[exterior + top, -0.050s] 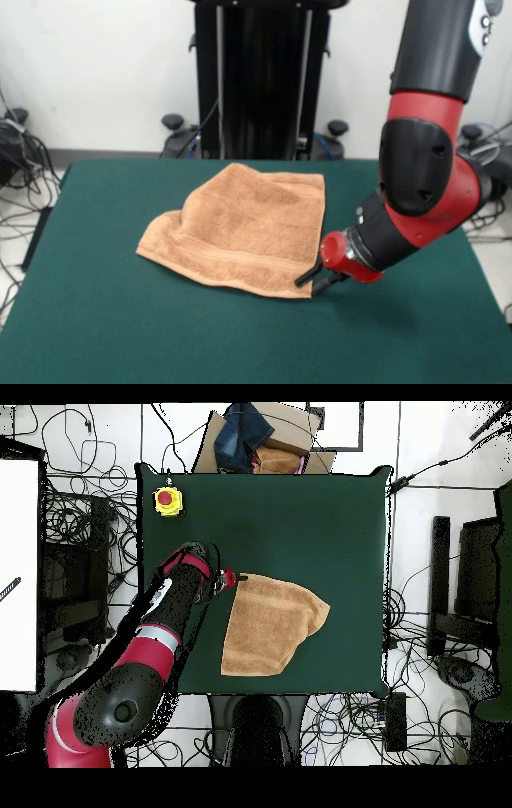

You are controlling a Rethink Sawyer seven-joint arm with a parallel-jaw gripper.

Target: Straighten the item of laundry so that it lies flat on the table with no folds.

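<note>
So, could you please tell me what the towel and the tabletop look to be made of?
The towel looks like terry cloth: peach-orange, matte and fluffy, with a flat woven band near its hem. The table seems covered in dark green felt or a similar fabric: even, dull, without shine, though the weave cannot be made out.

Gripper (314,282) finger gap clearly visible; towel (240,228) corner beside it hides table (120,320) beneath.

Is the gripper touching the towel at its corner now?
Touching. The front view shows the gripper fingers meeting the towel at its near corner, with no gap.
</note>
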